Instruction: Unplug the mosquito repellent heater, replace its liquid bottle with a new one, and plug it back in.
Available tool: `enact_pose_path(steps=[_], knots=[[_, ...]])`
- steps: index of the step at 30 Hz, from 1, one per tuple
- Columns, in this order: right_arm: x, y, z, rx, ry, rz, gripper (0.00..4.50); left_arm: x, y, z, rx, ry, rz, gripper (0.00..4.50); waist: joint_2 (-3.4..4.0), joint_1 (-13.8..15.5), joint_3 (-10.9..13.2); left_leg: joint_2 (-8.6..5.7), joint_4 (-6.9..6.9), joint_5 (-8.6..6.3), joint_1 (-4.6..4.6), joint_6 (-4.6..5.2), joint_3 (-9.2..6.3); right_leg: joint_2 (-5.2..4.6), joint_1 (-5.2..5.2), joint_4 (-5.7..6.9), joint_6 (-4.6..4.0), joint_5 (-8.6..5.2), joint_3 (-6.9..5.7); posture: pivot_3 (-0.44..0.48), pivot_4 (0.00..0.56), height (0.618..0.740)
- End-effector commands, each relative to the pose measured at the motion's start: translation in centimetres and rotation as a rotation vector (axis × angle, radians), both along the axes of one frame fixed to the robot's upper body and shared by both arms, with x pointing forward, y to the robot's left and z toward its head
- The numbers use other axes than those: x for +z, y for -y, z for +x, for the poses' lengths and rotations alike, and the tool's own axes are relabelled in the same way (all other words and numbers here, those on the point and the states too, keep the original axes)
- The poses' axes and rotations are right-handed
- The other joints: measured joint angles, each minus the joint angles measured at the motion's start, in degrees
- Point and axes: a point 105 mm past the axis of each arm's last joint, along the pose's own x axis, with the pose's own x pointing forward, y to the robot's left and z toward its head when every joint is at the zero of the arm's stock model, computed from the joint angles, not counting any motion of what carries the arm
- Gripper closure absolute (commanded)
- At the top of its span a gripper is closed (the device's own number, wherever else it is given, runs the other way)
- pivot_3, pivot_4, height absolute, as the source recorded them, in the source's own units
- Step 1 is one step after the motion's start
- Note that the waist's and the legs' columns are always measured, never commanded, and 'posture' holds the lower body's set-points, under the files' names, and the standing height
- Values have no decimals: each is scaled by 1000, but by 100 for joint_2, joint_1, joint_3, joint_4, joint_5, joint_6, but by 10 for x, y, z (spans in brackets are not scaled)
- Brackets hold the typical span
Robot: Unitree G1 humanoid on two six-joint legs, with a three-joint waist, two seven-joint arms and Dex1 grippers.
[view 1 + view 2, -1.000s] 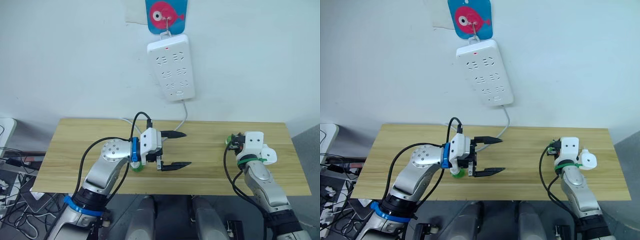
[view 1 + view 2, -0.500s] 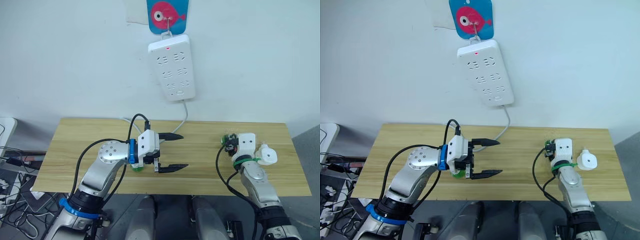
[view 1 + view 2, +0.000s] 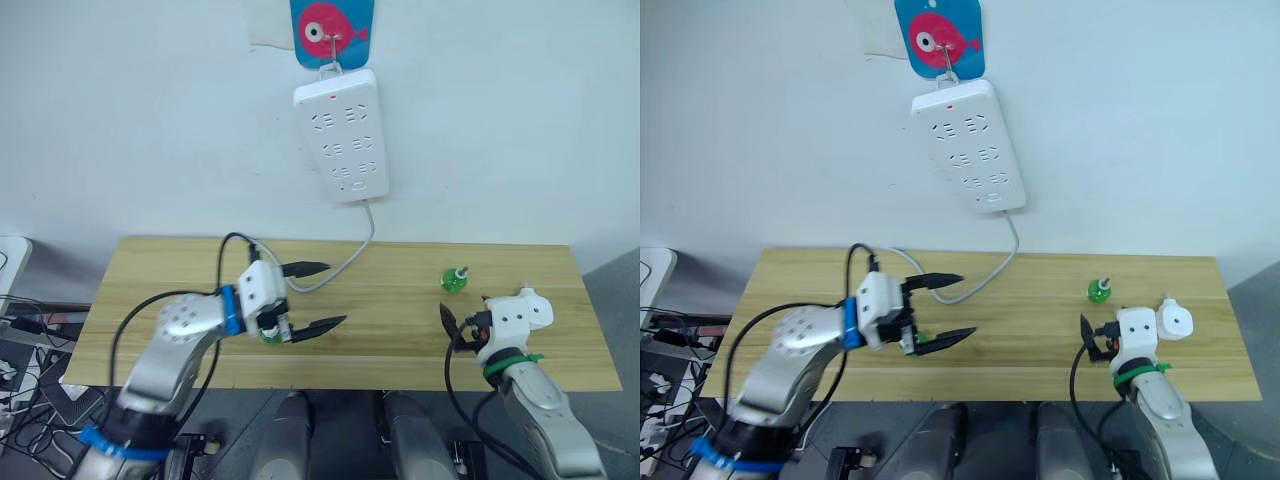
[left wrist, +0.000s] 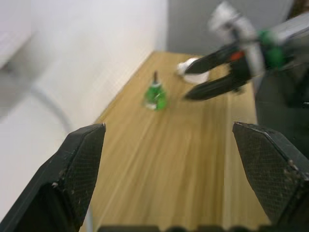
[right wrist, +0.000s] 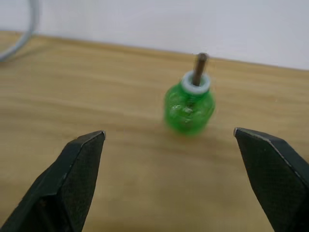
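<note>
Two end effectors hang released over the table (image 3: 150, 262). The power strip (image 3: 342, 135) hangs at upper centre, no readable writing. The left end effector (image 3: 311, 296) sits left of centre; the right end effector (image 3: 448, 328) should, I'd judge, be just short of the green bottle (image 3: 454, 281). The mosquito repellent heater (image 3: 1173, 320) lies at right.

Wood table (image 3: 1040, 345) w/ green bottle (image 3: 1099, 291), heater (image 3: 1175, 321).

White mosquito repellent heater (image 3: 1173, 321) unplugged on table, near green bottle (image 3: 1099, 291).
</note>
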Motion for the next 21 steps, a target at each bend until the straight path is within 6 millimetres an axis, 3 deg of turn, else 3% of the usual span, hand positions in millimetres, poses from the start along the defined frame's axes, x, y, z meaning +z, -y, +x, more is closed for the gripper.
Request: enact_pose_path(steps=[1,5,10,21], knots=[[33,-36,-10,208,39,48,34,11,-20,-16,127,12,-49,0,-1,8,0,1,1,0,0,0,-2,-1,0,-1,1,-1,-3,291,302,740],[53,-78,-17,532,21,50,34,-4,-48,-30,320,-23,-43,0,-1,121,-3,0,4,1,2,-1,-8,-2,10,-7,6,-6,-15,324,293,740],[68,-108,-22,865,2,-10,34,-34,-70,-38,522,-83,-63,0,-6,334,-5,-9,5,0,5,0,5,18,37,-36,5,-4,-31,363,283,740],[92,-113,-23,1155,-19,-148,34,-97,-52,-36,569,-133,-73,0,-14,947,-9,-8,7,-10,4,15,2,33,67,-97,-2,7,-44,364,292,740]])
